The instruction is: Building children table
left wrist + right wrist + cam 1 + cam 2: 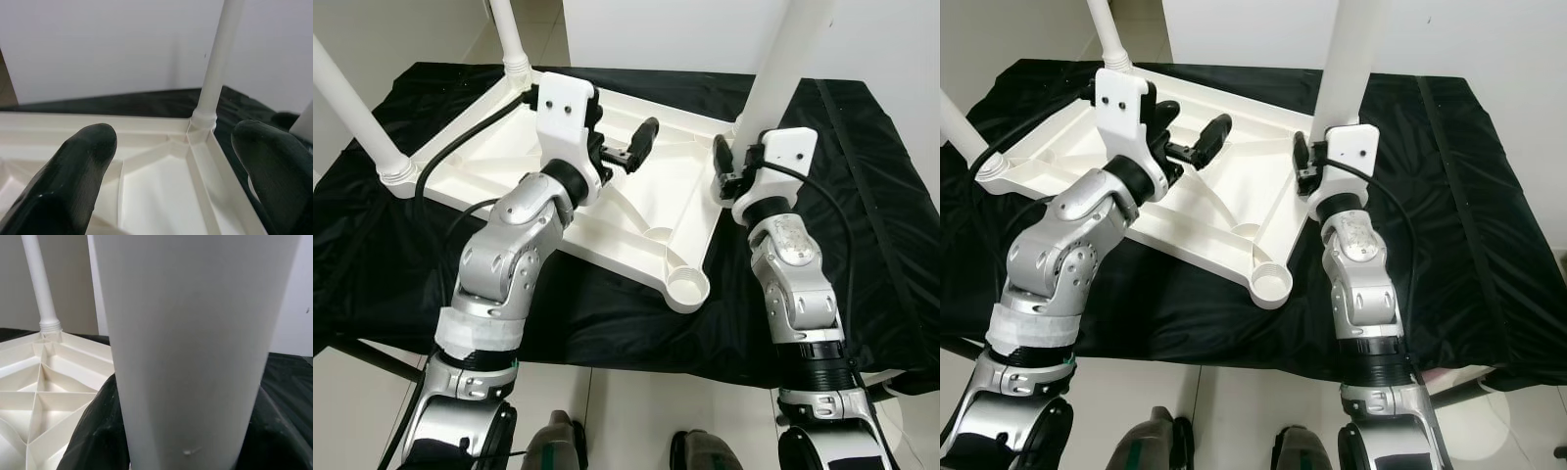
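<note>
Clamping a white leg cut off above, the right hand holds it outside any socket; left hand spread apart.

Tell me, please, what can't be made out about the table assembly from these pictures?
- Tops of the three fitted legs, e.g. the right corner leg: cut off by the upper edge of both eye views.
- Whether that leg is fully seated: its lower end is hidden inside its socket.
- Inside the empty near socket: too small for threads.
- Tabletop upper face: lies face down on the black cloth.
- The left gripper hovers open.
</note>
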